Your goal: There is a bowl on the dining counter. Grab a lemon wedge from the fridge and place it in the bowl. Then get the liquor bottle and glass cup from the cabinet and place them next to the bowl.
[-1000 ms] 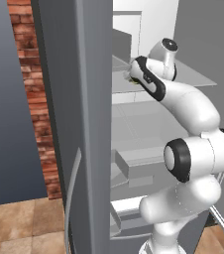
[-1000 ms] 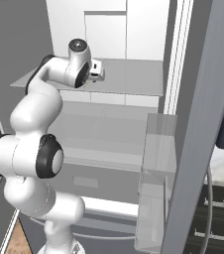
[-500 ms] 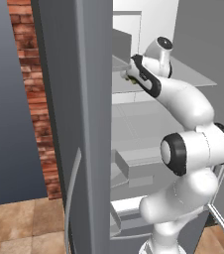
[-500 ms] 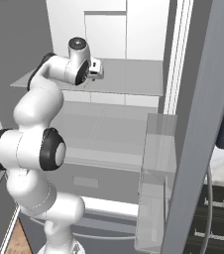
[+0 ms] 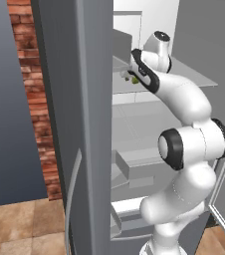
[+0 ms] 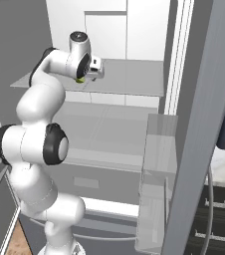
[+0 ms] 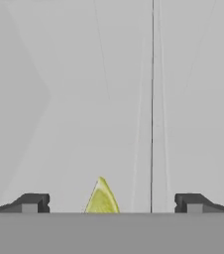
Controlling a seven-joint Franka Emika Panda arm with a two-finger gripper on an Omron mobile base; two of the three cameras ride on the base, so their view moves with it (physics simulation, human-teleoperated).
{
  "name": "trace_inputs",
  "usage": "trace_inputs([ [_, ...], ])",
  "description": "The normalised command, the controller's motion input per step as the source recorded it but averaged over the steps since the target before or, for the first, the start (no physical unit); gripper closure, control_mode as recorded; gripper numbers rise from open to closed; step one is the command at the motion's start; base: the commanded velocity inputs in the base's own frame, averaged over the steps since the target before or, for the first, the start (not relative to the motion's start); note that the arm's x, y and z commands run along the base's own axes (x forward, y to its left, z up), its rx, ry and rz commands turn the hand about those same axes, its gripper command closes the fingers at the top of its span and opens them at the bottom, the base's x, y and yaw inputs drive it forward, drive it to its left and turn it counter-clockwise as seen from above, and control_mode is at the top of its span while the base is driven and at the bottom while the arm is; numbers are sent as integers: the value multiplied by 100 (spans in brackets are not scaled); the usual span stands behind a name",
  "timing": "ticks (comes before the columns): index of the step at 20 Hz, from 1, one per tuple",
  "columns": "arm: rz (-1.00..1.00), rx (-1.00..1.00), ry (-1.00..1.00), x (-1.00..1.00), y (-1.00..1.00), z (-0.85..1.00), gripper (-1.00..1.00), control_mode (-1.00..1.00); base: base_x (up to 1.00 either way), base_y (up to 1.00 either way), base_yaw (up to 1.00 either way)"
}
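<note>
Glossy white rounded arm [image 5: 184, 149], dark joint rings, dark-tipped pincer [image 7: 111, 203].

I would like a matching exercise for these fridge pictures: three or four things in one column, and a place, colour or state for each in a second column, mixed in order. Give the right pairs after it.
Things:
1. lemon wedge
2. gripper
3. brick wall
4. fridge door

Descriptions:
A. red-brown, at the far left of the left base view
B. open, one finger on each side of the wedge, not touching it
C. yellow-green, on the upper fridge shelf
D. grey, swung open

Pairs: 1-C, 2-B, 3-A, 4-D
</note>
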Motion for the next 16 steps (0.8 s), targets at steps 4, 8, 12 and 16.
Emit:
trace_inputs([
  [4,0,0,11,0,28,-38,-100,-100,0,0,0],
  [8,0,0,6,0,48,-35,-100,-100,0,0,0],
  [12,0,0,0,-22,59,-38,-100,-100,0,0,0],
  [16,0,0,0,-33,58,-42,-100,-100,0,0,0],
])
